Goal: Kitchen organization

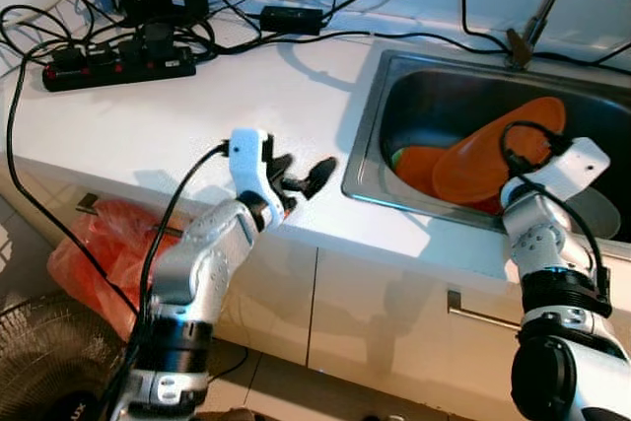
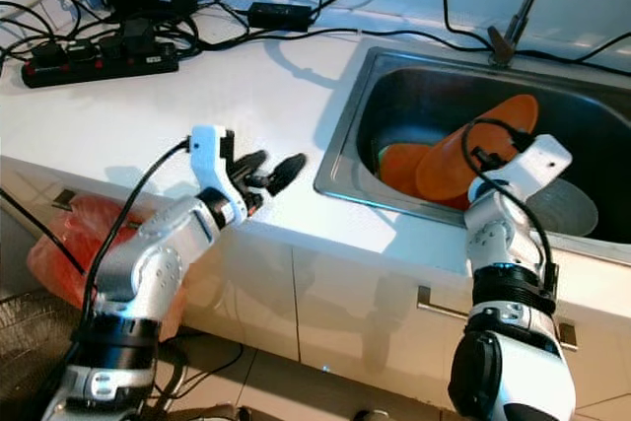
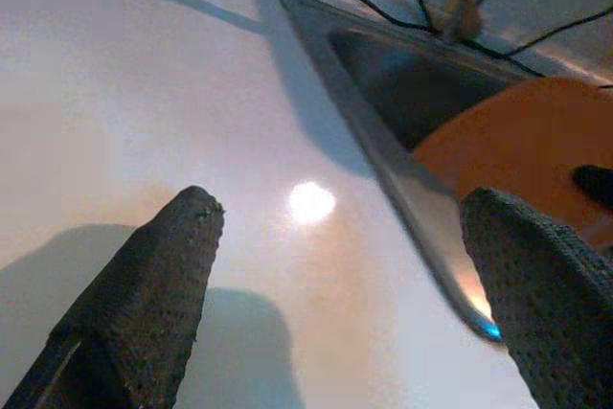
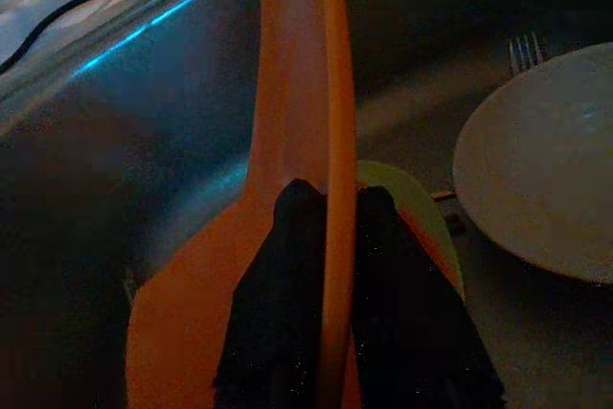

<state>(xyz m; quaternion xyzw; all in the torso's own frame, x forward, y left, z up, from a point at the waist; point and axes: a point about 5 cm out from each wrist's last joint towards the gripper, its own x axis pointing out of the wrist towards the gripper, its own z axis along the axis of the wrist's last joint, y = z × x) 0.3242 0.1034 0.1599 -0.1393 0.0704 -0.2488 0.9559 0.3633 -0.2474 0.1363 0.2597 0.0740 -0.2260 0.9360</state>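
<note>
A tilted orange plate (image 1: 505,148) stands on edge in the steel sink (image 1: 367,125), above a second orange plate (image 1: 419,167) that lies flat. My right gripper (image 4: 335,191) reaches into the sink and is shut on the tilted plate's rim, one finger on each side. A yellow-green dish (image 4: 402,189) peeks out beneath. A white plate (image 4: 536,170) lies on the sink floor beside them, with a fork (image 4: 522,45) past it. My left gripper (image 1: 304,175) hovers open over the white countertop (image 1: 197,115), just left of the sink's edge, holding nothing.
A black power strip (image 1: 118,66), adapters and tangled cables crowd the back of the counter. The faucet (image 1: 537,17) rises behind the sink. Below the counter hang an orange plastic bag (image 1: 99,244) and a cabinet handle (image 1: 483,313); a fan (image 1: 39,362) stands on the floor.
</note>
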